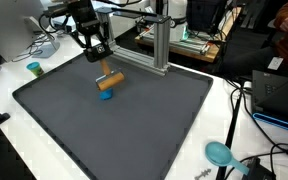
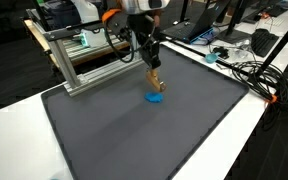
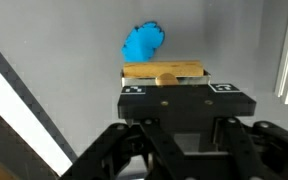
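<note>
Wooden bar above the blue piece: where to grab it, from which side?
Near the top of the wooden handle that rises from the bar's middle, coming down from above; the gripper is shut on it that way over the gray mat. The rounded, low blue piece beneath likely offers less purchase. Whether the two are joined is unclear.

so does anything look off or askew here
Nothing looks spilled or broken. The wooden piece gripped by the gripper hangs level, just over the blue piece on the mat. Whether it and the blue piece touch is unclear.
</note>
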You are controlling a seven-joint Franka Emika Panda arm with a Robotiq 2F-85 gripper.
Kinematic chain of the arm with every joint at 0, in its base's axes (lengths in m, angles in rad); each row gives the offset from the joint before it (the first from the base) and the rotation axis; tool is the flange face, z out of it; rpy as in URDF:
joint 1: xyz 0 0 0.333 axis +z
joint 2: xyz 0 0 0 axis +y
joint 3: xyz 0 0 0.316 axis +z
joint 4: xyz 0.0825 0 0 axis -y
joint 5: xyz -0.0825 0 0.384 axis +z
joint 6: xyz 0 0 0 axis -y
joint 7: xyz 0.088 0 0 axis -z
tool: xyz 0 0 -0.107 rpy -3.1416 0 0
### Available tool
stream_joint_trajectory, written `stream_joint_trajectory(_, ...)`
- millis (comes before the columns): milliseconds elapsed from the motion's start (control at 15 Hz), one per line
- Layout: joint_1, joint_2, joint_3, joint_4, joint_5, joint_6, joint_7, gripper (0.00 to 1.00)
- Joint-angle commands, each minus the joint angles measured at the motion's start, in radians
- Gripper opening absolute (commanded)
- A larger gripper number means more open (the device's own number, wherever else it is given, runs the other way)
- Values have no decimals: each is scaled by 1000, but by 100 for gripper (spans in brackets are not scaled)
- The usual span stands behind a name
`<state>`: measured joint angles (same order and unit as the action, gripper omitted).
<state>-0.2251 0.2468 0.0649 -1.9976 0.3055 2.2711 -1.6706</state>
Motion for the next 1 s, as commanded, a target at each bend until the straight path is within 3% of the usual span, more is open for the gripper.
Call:
stream_joint_trajectory(0, 3, 17, -30, -9, 32, 23, -37, 23)
stream_joint_trajectory(400, 0, 99, -33, 6, 21, 85, -20, 23)
stream_joint_trajectory(933, 13, 148, -33, 51, -2, 48, 9, 23)
